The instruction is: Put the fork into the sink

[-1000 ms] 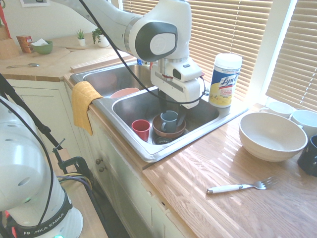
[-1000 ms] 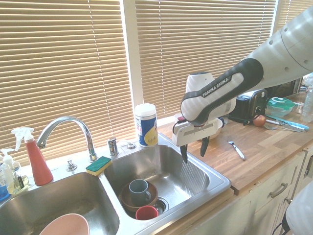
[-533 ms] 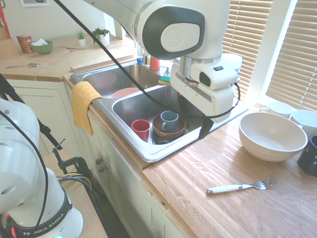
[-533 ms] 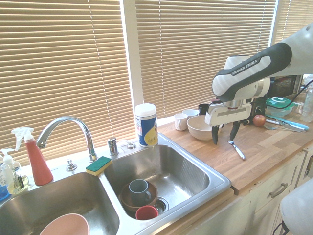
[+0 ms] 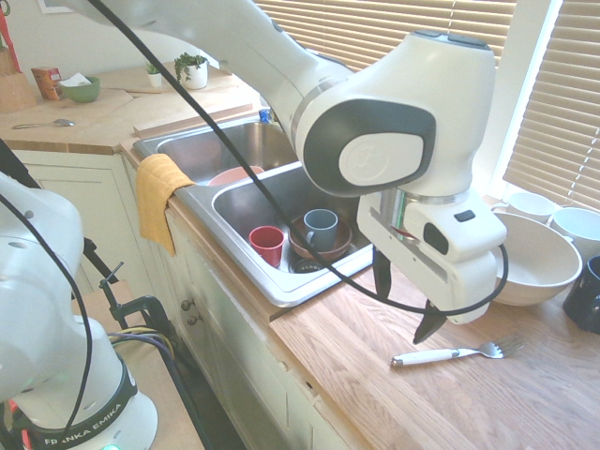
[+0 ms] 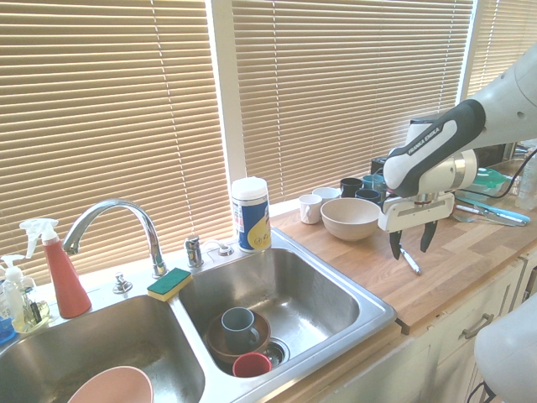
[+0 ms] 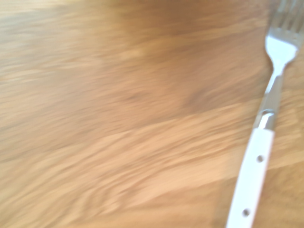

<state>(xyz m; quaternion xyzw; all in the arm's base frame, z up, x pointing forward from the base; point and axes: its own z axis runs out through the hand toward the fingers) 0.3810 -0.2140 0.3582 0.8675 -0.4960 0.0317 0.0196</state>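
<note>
White-handled fork (image 5: 457, 352) lies flat just beside the open jaws.

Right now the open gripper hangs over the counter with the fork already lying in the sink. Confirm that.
Not right: the fork lies on the wooden counter, not in the sink. The first exterior view shows it there, with the open gripper above.

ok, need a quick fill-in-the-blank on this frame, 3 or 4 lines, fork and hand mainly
1. The fork lies on the wooden ____.
2. The hand hangs above the fork with its jaws ____.
3. The fork's handle is ____ in colour.
4. In the sink, a grey mug stands in a brown ____.

Missing words: countertop; open; white; bowl
</note>
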